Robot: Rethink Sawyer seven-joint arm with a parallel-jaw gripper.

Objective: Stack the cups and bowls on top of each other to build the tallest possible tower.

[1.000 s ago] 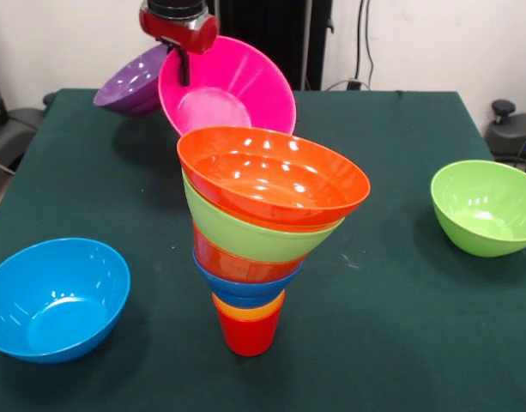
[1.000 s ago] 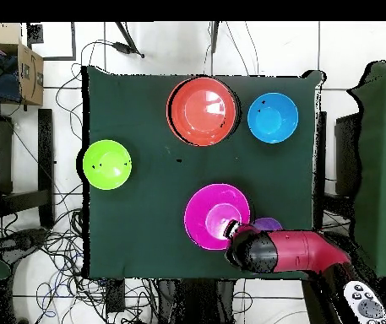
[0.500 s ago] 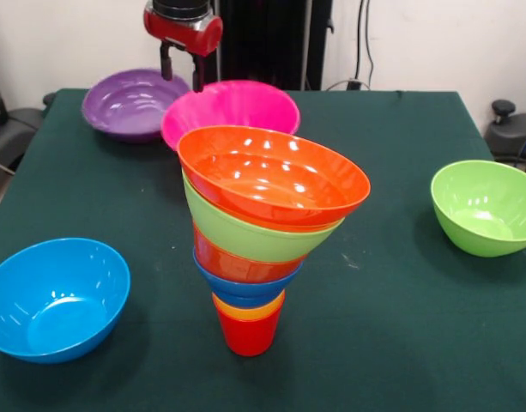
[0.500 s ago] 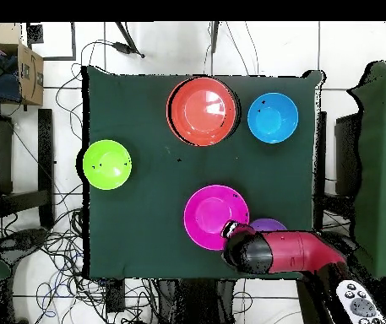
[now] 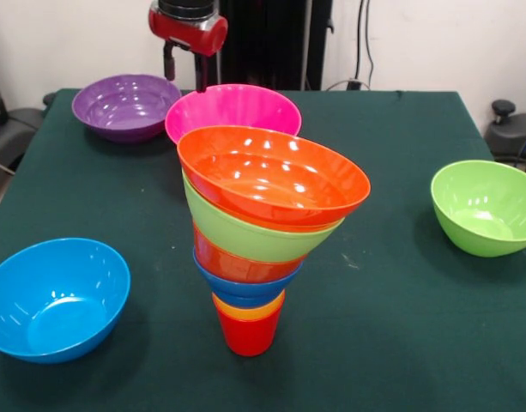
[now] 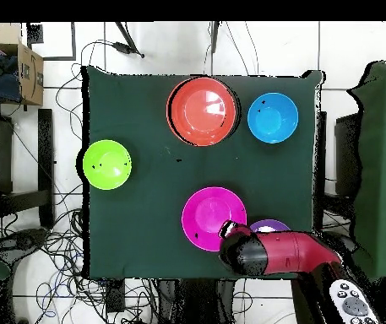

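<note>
Gripper (image 5: 184, 75) at upper left of frame, fingers parted and empty. Pink bowl (image 5: 233, 110) sits directly below-right; its far rim lies under the right finger.

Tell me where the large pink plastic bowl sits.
In the front view, the large pink plastic bowl sits behind the tower, right of the purple bowl, under the gripper.

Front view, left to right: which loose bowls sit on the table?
light blue bowl → purple bowl → pink bowl → lime green bowl. The tower overlaps the pink bowl's span, so it is left out.
</note>
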